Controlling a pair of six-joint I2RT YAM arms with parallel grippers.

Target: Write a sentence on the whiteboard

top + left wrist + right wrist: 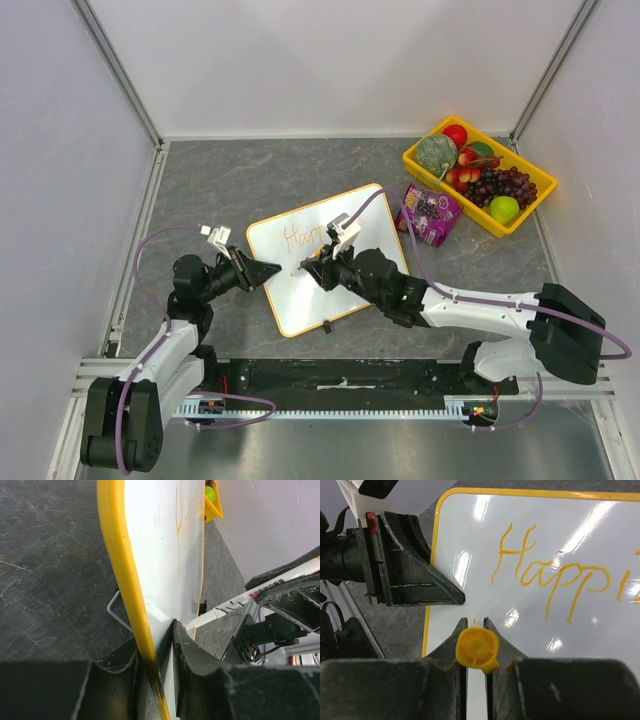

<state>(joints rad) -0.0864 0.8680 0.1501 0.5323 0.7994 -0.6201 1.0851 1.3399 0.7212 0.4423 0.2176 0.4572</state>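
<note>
The whiteboard lies at the middle of the table, white with an orange-yellow rim. The sentence reads only "Happi" in orange in the right wrist view. My left gripper is shut on the board's left rim, one finger above the board and one below. My right gripper is shut on an orange marker, seen end on, its tip toward the board below the "H". The left gripper's fingers lie just left of the marker.
A yellow tray of fruit stands at the back right, with a purple snack bag beside it, close to the board's right corner. A black clip sits on the board's near edge. Grey walls enclose the table.
</note>
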